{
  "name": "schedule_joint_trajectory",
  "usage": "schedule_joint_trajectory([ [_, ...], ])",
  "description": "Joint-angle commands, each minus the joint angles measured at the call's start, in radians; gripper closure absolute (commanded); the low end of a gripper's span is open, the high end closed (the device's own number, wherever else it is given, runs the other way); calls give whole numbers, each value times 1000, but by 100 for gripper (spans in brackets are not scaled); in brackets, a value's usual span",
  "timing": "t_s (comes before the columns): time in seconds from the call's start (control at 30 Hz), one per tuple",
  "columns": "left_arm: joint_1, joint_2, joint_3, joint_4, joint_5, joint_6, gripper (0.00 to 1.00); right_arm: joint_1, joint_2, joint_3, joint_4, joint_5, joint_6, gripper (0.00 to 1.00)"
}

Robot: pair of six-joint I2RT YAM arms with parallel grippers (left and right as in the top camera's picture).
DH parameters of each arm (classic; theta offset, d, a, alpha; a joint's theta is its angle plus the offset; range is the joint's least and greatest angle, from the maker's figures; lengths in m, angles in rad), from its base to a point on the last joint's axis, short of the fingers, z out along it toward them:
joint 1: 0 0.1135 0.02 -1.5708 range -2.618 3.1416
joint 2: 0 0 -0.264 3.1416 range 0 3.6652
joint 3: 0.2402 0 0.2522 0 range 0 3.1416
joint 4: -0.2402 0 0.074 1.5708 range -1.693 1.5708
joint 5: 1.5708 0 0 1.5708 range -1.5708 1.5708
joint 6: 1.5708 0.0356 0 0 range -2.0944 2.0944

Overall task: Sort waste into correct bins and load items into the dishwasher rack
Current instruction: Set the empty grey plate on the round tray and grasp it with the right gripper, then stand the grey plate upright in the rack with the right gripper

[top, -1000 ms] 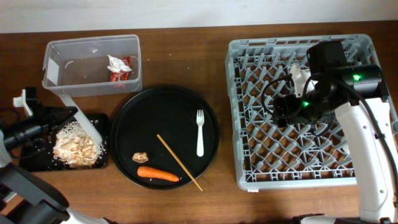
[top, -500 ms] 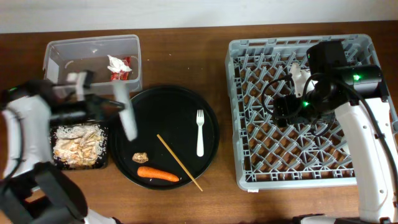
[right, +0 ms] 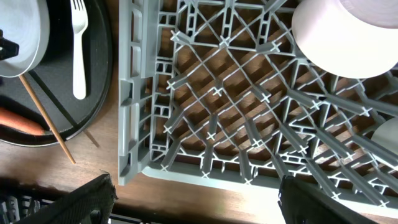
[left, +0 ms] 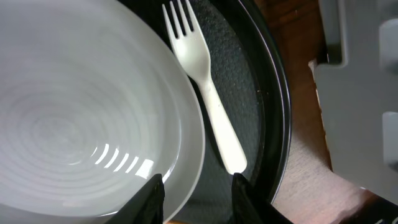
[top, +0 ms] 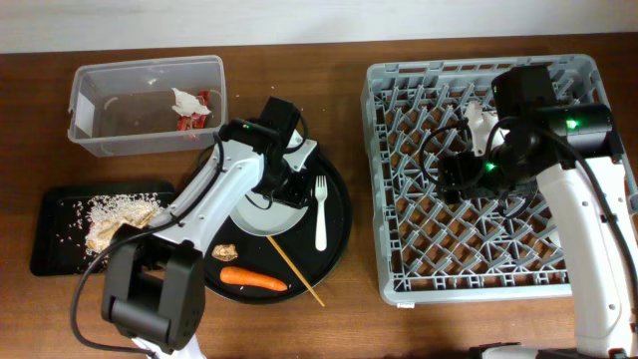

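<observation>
My left gripper (top: pixel 286 187) (left: pixel 197 186) is open over the round black tray (top: pixel 329 249), its fingers either side of the rim of the pale grey plate (top: pixel 259 209) (left: pixel 81 106). The white fork (top: pixel 321 212) (left: pixel 208 99) lies just right of the plate. A chopstick (top: pixel 287 259), the carrot (top: pixel 252 278) and a brown lump (top: pixel 225 253) lie on the same tray. Rice bits (top: pixel 112 214) lie in the flat black tray (top: pixel 50 249). The wrapper (top: pixel 191 110) sits in the clear tub (top: pixel 100 135). My right gripper (top: pixel 464 179) (right: pixel 196 193) is open and empty over the grey rack (top: pixel 399 249) (right: pixel 143 93).
A pinkish-white bowl (right: pixel 348 28) stands in the rack, with another white piece (right: pixel 387 140) beside it. In the right wrist view the round tray's edge (right: pixel 106 81), the fork (right: pixel 78 56) and the chopstick (right: pixel 46 118) show left of the rack. Bare wood runs along the front edge.
My left arm swung right from the flat black tray to the round tray, carrying the plate there. The rice bits stayed in the flat tray. The right arm has not moved.
</observation>
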Motion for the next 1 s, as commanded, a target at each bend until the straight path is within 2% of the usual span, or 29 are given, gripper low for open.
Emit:
schedule_joint_trajectory([
  [0.0,43,-49,97,-136,-22,-3,65,3,1,4,-2,8,1,6],
  [0.03,90,-101,131,-197,-53,-3,65,3,1,4,-2,8,1,4],
  [0.1,272,-258,142,-289,-104,-6,64,4,2,4,13,-64,17,1],
  [0.13,407,-329,142,-328,-103,-6,59,15,3,4,46,-228,18,2],
  [0.17,512,-367,142,-348,-90,-7,48,61,6,4,92,-272,61,2],
  [0.2,610,-384,142,-368,-45,-7,42,142,22,4,148,-272,104,2],
  [0.23,653,-381,141,-370,-12,-7,42,256,64,4,221,-251,157,2],
  [0.3,673,-380,140,-367,-6,-7,41,443,203,4,341,-135,280,2],
  [0.33,673,-380,135,-367,-6,-7,41,511,303,4,406,-122,325,6],
  [0.37,673,-380,128,-366,-6,-7,41,541,366,4,448,-122,362,12],
  [0.4,673,-380,114,-358,-6,-7,41,566,443,4,503,-122,418,25],
  [0.43,673,-380,103,-352,-6,-7,41,575,481,4,532,-122,441,26],
  [0.53,673,-380,72,-341,-6,-7,41,586,610,4,582,-121,516,40],
  [0.57,673,-380,72,-340,-6,-7,41,586,639,3,582,-106,542,40],
  [0.73,673,-380,72,-336,-5,-7,41,586,659,-1,580,-79,566,44],
  [0.8,673,-380,72,-336,-5,-7,41,586,659,-38,591,-66,644,51],
  [0.87,673,-380,72,-336,-5,-7,41,586,659,-48,607,-66,657,61],
  [0.97,673,-380,72,-336,-5,-7,41,586,659,-47,630,-78,657,84],
])
